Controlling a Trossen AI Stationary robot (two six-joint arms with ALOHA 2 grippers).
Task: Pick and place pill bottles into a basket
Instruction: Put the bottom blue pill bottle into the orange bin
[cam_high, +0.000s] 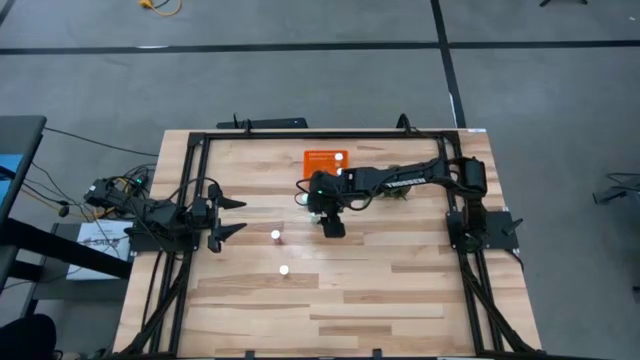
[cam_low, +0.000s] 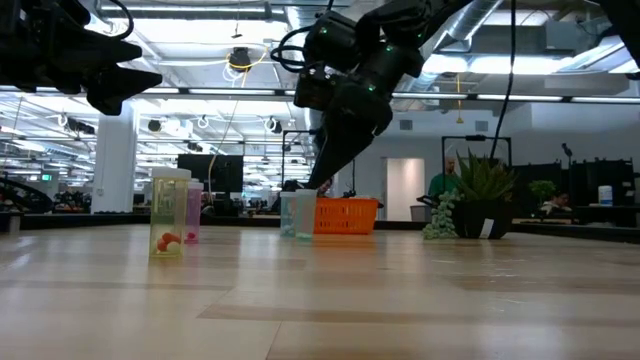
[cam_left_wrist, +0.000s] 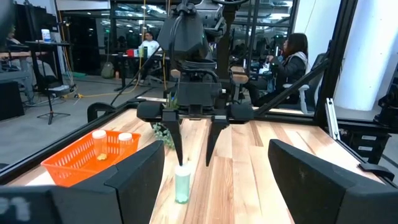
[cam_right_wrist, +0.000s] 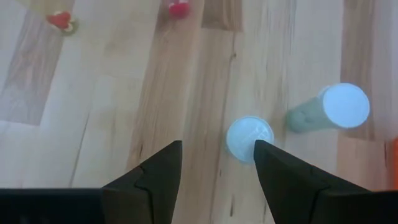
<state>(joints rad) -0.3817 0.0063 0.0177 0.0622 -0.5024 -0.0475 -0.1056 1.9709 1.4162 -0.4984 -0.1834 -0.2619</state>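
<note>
Smooth pale wood table (cam_high: 400, 290); orange plastic lattice basket (cam_left_wrist: 74, 163).

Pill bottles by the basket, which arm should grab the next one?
Right. The right gripper hangs open just above a pill bottle near the basket, while the left gripper waits at the table's left edge.

- We count six small cylindrical pill bottles (cam_low: 168, 215) with round white caps: four upright on the pale wooden table (cam_high: 400, 290), two inside the basket.
- One bright orange rectangular plastic basket (cam_left_wrist: 68, 163).
- One green leafy plant-like object (cam_low: 480, 195).
- Two dark two-fingered pincers: the left pincer (cam_high: 240, 217) and the right pincer (cam_left_wrist: 194, 158).
</note>
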